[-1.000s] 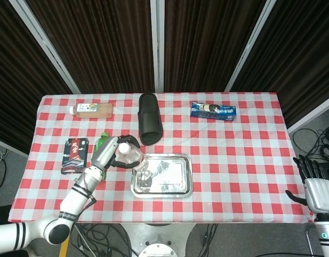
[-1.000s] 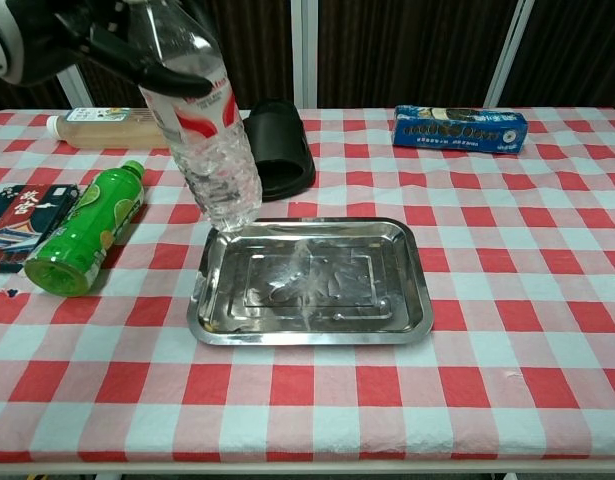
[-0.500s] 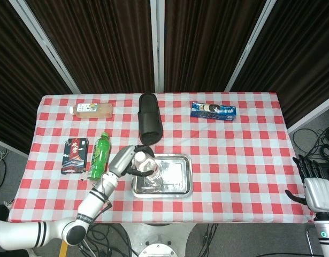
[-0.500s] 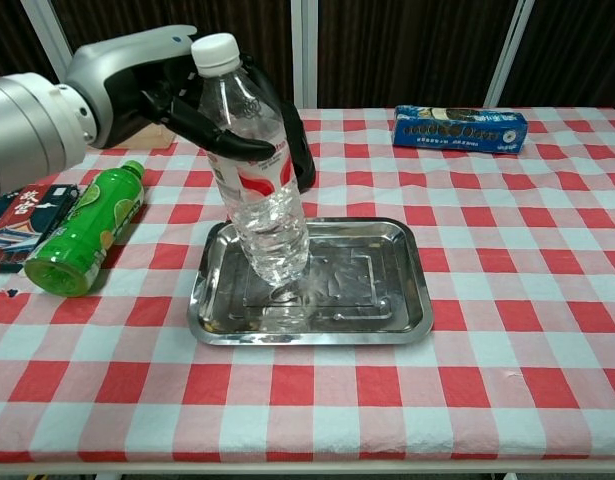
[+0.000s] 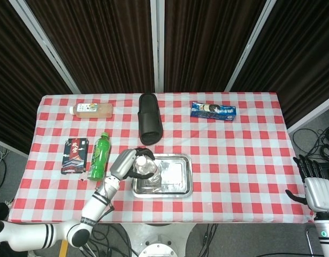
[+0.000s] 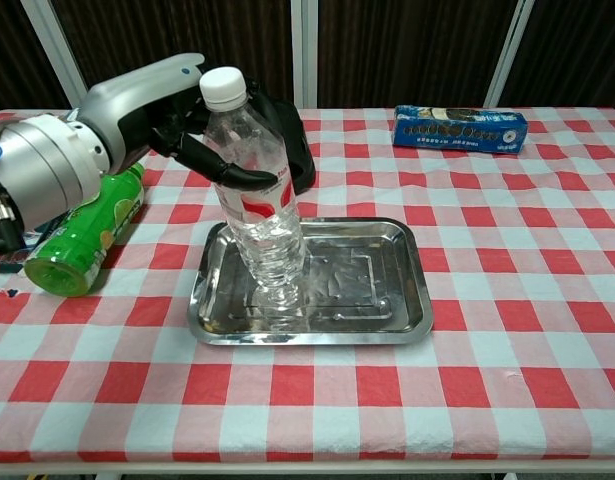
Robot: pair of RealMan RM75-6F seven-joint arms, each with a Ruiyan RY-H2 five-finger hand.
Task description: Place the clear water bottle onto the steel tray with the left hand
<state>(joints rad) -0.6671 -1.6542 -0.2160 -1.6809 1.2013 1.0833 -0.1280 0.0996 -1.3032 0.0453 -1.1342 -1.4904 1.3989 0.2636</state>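
The clear water bottle [image 6: 262,215] with a white cap and red label is held nearly upright, leaning slightly, its base just above the left part of the steel tray [image 6: 367,285]. My left hand [image 6: 177,115] grips its upper part from the left. From the head camera the bottle [image 5: 145,168] and left hand [image 5: 127,163] sit over the left side of the tray [image 5: 177,179]. My right hand [image 5: 317,187] hangs off the table's right edge, fingers apart, holding nothing.
A green bottle [image 6: 87,230] lies left of the tray beside a dark packet [image 5: 74,155]. A black slipper [image 5: 150,119], a tea bottle [image 5: 91,110] and a blue biscuit pack [image 6: 459,128] lie farther back on the checked cloth.
The left hand carried the bottle rightward from the tray's left corner and lowered it, more upright, until its base was just above the tray. The right hand stayed still.
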